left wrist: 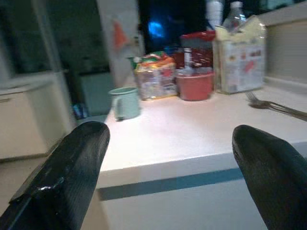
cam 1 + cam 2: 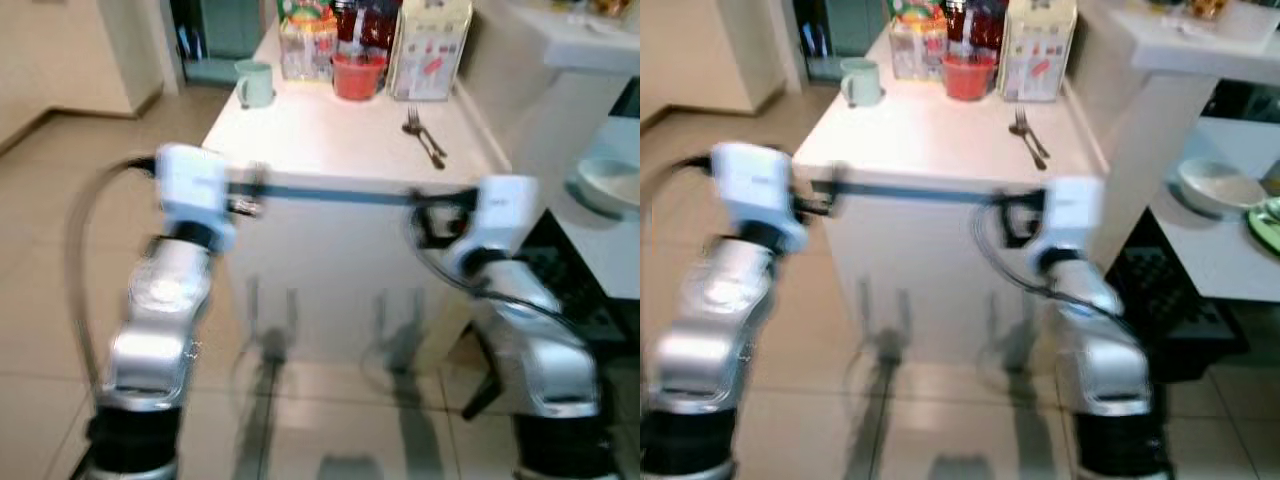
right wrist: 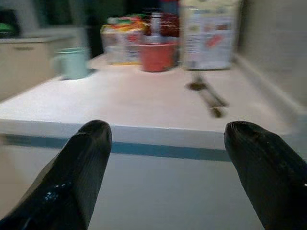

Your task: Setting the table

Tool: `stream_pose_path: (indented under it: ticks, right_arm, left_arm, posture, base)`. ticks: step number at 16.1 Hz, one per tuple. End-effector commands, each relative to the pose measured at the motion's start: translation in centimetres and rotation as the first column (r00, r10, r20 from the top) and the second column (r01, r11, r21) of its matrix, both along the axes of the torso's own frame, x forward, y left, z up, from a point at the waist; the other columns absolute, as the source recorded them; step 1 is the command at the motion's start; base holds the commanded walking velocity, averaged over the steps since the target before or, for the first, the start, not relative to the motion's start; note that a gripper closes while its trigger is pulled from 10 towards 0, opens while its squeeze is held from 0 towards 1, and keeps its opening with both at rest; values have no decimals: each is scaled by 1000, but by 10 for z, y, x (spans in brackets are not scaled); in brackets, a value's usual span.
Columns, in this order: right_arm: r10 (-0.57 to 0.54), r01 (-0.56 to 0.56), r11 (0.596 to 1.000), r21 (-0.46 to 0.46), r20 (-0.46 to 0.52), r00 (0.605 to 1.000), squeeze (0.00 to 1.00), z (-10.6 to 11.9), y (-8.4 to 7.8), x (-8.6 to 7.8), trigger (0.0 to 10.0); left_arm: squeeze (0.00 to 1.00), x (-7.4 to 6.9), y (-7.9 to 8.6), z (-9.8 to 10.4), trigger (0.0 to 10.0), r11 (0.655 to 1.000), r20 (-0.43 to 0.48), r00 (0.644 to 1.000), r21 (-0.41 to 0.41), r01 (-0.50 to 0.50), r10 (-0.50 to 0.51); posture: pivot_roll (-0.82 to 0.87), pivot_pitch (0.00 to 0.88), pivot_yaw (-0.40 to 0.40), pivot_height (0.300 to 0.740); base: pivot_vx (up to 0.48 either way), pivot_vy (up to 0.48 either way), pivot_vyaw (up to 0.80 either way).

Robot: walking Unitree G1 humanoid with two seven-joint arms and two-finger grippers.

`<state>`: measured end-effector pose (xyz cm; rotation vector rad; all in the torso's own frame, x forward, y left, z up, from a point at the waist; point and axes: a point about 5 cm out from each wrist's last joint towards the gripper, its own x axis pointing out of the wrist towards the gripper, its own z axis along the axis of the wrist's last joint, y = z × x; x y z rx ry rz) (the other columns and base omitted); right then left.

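Observation:
A white table with a blue stripe along its front edge stands before me. On it lie a fork and spoon near the right side. A mint green mug stands at the far left, and a red bowl at the back. My left gripper and right gripper are held higher than the table top, before the table's front edge. Both are open, with nothing between their fingers. In the left eye view the left fingers and right fingers are blurred.
Snack packs, a dark bottle and a white carton crowd the table's back edge. To the right, a white counter holds a pale bowl and a green plate. A black crate sits below it.

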<state>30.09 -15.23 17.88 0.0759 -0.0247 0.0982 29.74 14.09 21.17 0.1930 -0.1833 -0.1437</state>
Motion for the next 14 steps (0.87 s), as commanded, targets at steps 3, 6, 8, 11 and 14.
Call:
stream_pose_path:
  ticks: [3, 6, 8, 11, 14]
  right_arm:
    - [27, -27, 999, 18, 10, 1000, 0, 5, 8, 2, 10000]
    - [23, -23, 1000, 8, 17, 1000, 0, 6, 7, 2, 10000]
    - [22, -22, 1000, 4, 18, 1000, 0, 6, 7, 2, 10000]
    - [28, -28, 1000, 7, 28, 999, 0, 7, 7, 2, 10000]
    - [36, -35, 999, -21, 28, 999, 0, 8, 8, 2, 10000]
  left_arm:
    - [0, 1, 9, 5, 10000, 1000, 13, 1000, 10, -26, 26]
    - [0, 2, 9, 4, 10000, 1000, 13, 1000, 11, -28, 28]
    - [0, 1, 10, 4, 10000, 1000, 13, 1000, 11, -28, 28]
    - [0, 2, 10, 4, 10000, 999, 14, 999, 10, -30, 30]
    - [0, 1, 9, 4, 10000, 1000, 13, 999, 11, -29, 29]
  posture:
    - [9, 0, -33, 740]
    - [9, 0, -33, 740]
    - [9, 0, -33, 740]
    - [9, 0, -35, 740]
    - [9, 0, -35, 740]
  base:
    - [364, 0, -533]
    - [369, 0, -267]
    - [368, 0, 0]
    - [366, 0, 0]
    - [369, 0, 0]
